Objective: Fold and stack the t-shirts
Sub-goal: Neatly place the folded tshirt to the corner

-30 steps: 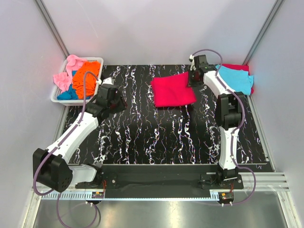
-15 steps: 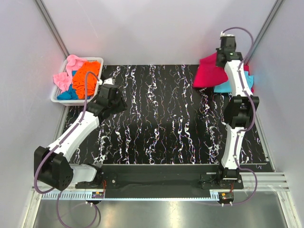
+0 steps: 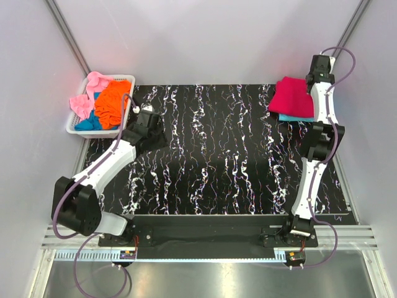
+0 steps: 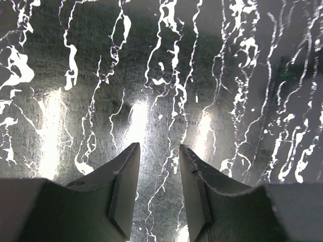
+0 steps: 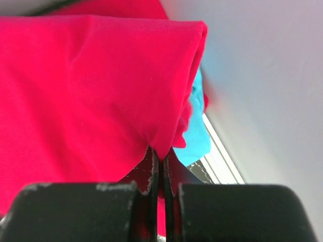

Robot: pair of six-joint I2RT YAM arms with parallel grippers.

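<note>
The folded crimson-red t-shirt (image 3: 293, 99) hangs and rests at the far right over a cyan t-shirt (image 3: 290, 117). My right gripper (image 3: 314, 79) is shut on the red shirt's edge. In the right wrist view the red cloth (image 5: 91, 85) is pinched between the closed fingers of the right gripper (image 5: 160, 160), and the cyan shirt (image 5: 196, 133) lies below by the wall. My left gripper (image 3: 151, 128) hovers over the table near the basket. Seen from the left wrist, the left gripper (image 4: 159, 151) is open with nothing between its fingers. Orange (image 3: 111, 102), pink (image 3: 89, 87) and blue (image 3: 89, 122) t-shirts sit crumpled in the basket.
A white slotted basket (image 3: 73, 128) stands at the far left corner, on the black marbled table (image 3: 211, 155). Grey walls close in on both sides and the back. A metal rail (image 5: 222, 164) runs along the table's right edge.
My right gripper has carried the red t-shirt from the table's middle to the far right, over the cyan one. The left arm has turned slightly towards the table's middle.
</note>
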